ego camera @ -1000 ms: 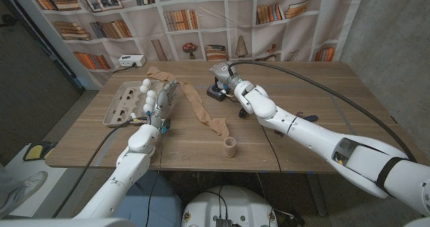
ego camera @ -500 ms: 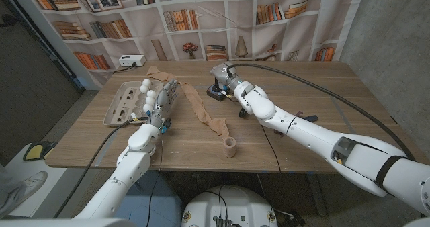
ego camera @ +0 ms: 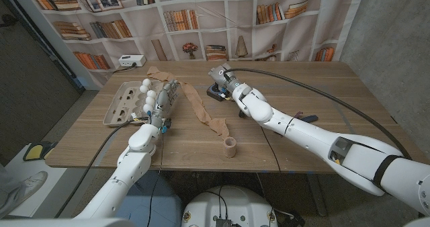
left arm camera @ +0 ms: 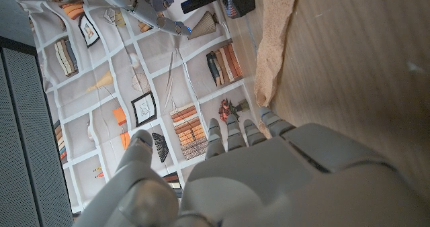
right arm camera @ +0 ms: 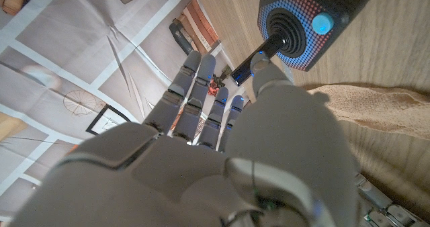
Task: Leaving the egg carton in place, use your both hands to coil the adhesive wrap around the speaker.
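The black speaker (ego camera: 216,93) sits at the table's far middle; in the right wrist view it is a black box with a dotted grille and blue knobs (right arm camera: 306,25). My right hand (ego camera: 226,80) hovers just behind and over it, fingers (right arm camera: 191,86) straight and apart, holding nothing. The tan adhesive wrap (ego camera: 200,109) lies as a loose strip across the table, and its roll (ego camera: 230,146) stands near the front edge. My left hand (ego camera: 161,103) stands beside the grey egg carton (ego camera: 122,98), fingers extended and empty, left of the wrap strip (left arm camera: 275,46).
Several white eggs (ego camera: 146,86) sit in the carton's right side. A white power box (ego camera: 132,61) lies at the far left edge. A thick black cable (ego camera: 322,86) arcs over the right of the table. A bookshelf backdrop hangs behind.
My right hand has edged slightly left and farther over the speaker. The left hand, wrap and carton have not moved.
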